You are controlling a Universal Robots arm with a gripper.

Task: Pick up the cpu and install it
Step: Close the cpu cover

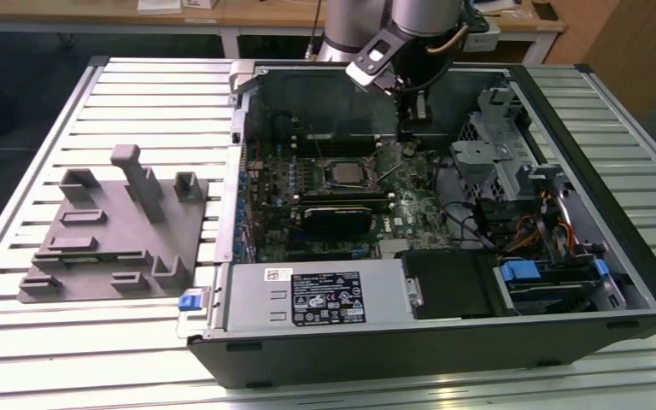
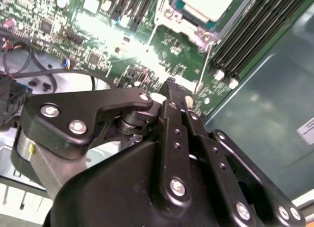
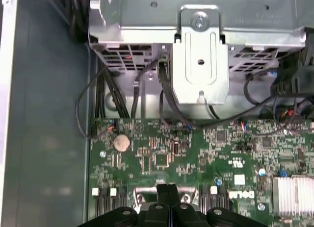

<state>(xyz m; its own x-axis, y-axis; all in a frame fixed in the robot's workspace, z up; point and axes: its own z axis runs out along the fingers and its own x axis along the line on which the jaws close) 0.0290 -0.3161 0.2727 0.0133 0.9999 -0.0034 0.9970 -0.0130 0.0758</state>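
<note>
On the slatted metal table point(image 1: 32, 342), at the exterior view's left, stands a grey plastic fixture point(image 1: 112, 231). The silvery square cpu point(image 1: 345, 174) lies in the green motherboard point(image 1: 419, 205) socket. Near it, toward the exterior view's right, hangs the black hand point(image 1: 403, 143), fingers closed, empty.

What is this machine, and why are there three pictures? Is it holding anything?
It is a robot arm with a gripper, a pincer for picking things up. One picture comes from a camera off the arm: it shows an open computer case on a slatted table, with a grey plastic fixture beside it. The two wrist views come from cameras riding on the arm, looking at the green motherboard. The gripper is shut and holds nothing. The cpu, the pale square, sits in its socket.
</note>
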